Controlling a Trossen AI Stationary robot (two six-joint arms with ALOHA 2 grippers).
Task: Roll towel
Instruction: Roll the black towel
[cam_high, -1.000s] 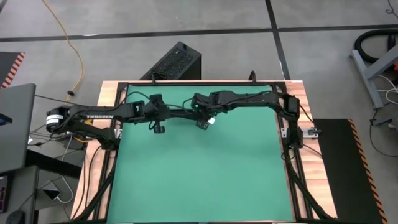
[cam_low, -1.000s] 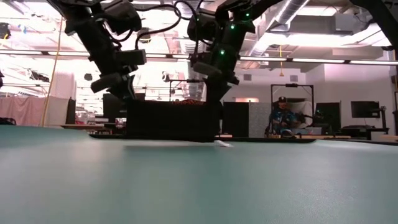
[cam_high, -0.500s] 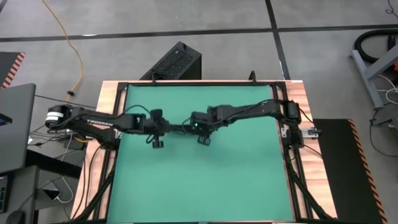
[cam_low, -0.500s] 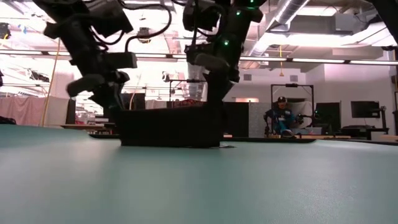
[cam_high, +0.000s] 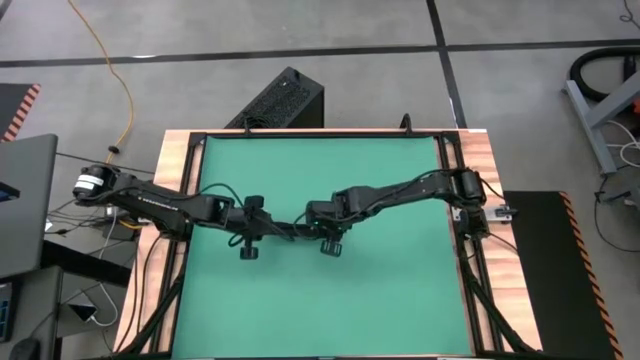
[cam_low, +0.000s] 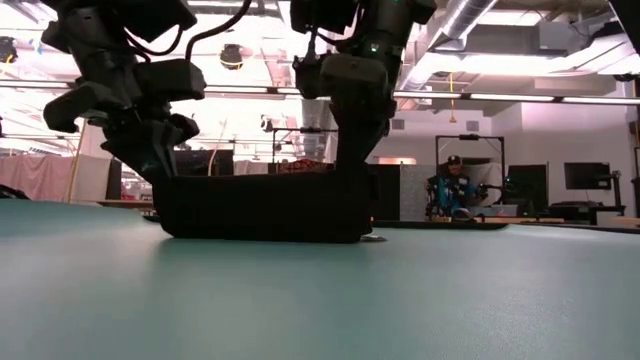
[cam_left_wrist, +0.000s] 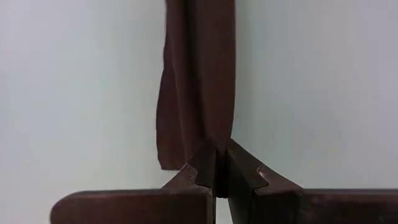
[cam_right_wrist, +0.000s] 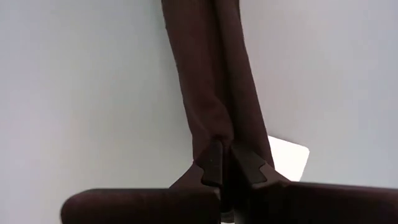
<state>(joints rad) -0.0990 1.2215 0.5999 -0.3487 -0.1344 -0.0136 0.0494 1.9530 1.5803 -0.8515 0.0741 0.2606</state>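
The black towel hangs as a low, wide band between my two grippers over the middle of the green mat. Its lower edge rests on the mat. A small white tag lies on the mat at its right end. My left gripper is shut on the towel's left end. My right gripper is shut on its right end. Both point down. In the wrist views the towel shows edge-on as a narrow strip. My left gripper pinches the towel's upper edge at its left end between its two fingers, from above, pointing down. The cloth is gathered there; how many layers, I cannot tell. The towel hangs below the fingers, its lower edge on the mat. My right gripper pinches the towel's upper edge at its right end between its two fingers, from above, pointing down. The cloth there is bunched into folds. The towel hangs below, drawn fairly straight toward the other gripper, its lower edge on the mat.
A black ribbed box stands on the floor beyond the table's far edge. A person sits far off in the room. Bare green mat lies on the near side of the towel and on the far side.
Both grippers have gone together toward the table's near edge, staying shut on the towel's two ends. The towel has been drawn along the mat with them, still hanging as a band between them, and stands closer to the low camera.
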